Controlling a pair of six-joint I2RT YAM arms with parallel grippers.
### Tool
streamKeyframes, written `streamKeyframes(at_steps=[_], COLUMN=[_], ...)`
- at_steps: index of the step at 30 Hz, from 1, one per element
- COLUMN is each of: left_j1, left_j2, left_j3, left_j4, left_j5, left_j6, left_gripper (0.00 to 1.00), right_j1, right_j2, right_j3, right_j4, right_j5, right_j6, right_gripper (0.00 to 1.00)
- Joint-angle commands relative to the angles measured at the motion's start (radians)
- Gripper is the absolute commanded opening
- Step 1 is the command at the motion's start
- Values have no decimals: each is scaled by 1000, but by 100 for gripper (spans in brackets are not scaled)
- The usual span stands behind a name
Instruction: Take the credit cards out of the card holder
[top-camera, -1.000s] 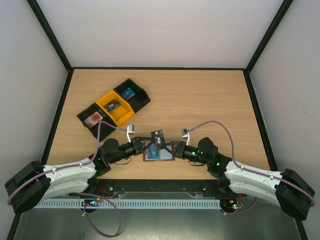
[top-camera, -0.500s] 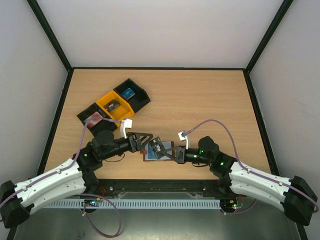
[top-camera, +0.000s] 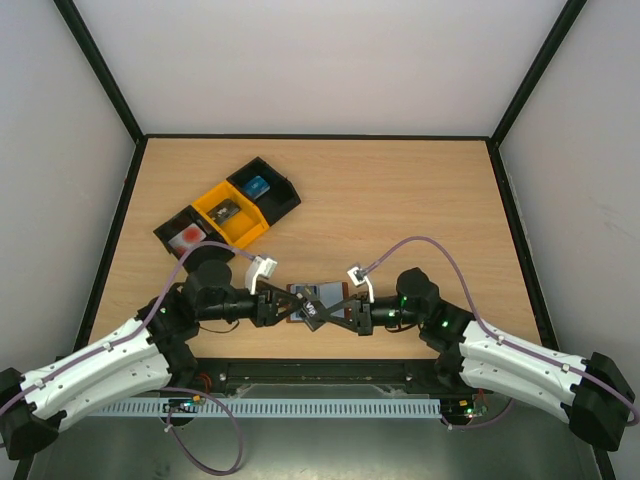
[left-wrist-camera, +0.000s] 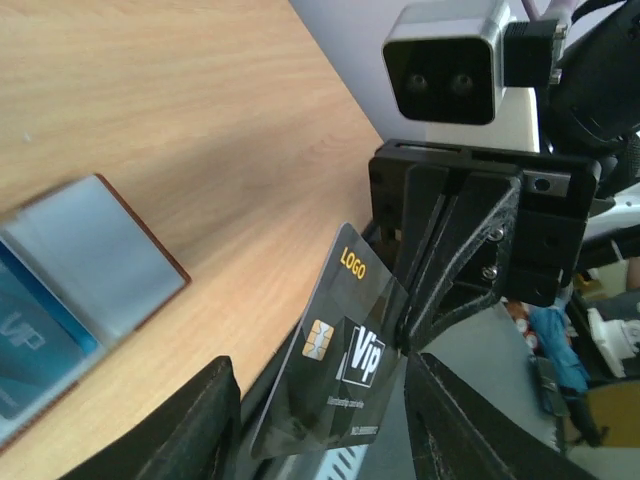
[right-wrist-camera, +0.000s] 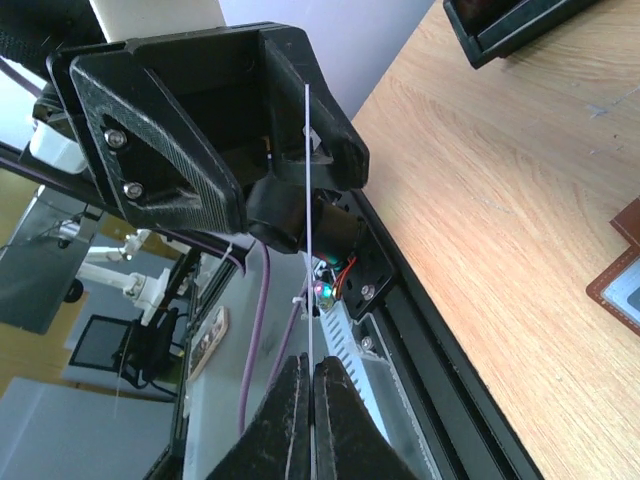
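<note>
The dark grey credit card (left-wrist-camera: 345, 370), printed LOGO and Vip, hangs in the air over the table's near edge. My right gripper (right-wrist-camera: 310, 365) is shut on it, and the card shows edge-on (right-wrist-camera: 308, 230) in the right wrist view. My left gripper (left-wrist-camera: 320, 410) is open, one finger on each side of the card with small gaps. The brown card holder (left-wrist-camera: 100, 250) lies open on the table with a blue card (left-wrist-camera: 20, 340) in its pocket. From above, both grippers (top-camera: 290, 305) (top-camera: 330, 314) meet over the card holder (top-camera: 312, 292).
Black and yellow trays (top-camera: 272, 205) sit in a row at the back left, each with a small card-like piece inside. The table's black front rail (right-wrist-camera: 470, 350) runs just below the grippers.
My left gripper was shut on the dark card and has opened; the right gripper stays shut on it. Both grippers and the card have moved towards the near edge.
</note>
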Motion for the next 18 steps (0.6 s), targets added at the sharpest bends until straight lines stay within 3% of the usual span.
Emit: streamKeyframes(at_steps=[1,7,18], left_j1=[9,20,61], left_j2=[11,22,2], left_j3=[-12,-15,-30], left_j4=[5,20,58], left_j5=[102,144,250], left_j6=[44,61,43], left_gripper=[44,43,30], right_j1=[5,5,4], right_j2=[5,8,0], right_j3=[25,8,-13], right_j4=[4,34,50], right_j5=[-49,-86,-152], right_j6=[-21,-11,-2], right_gripper=[2,2,2])
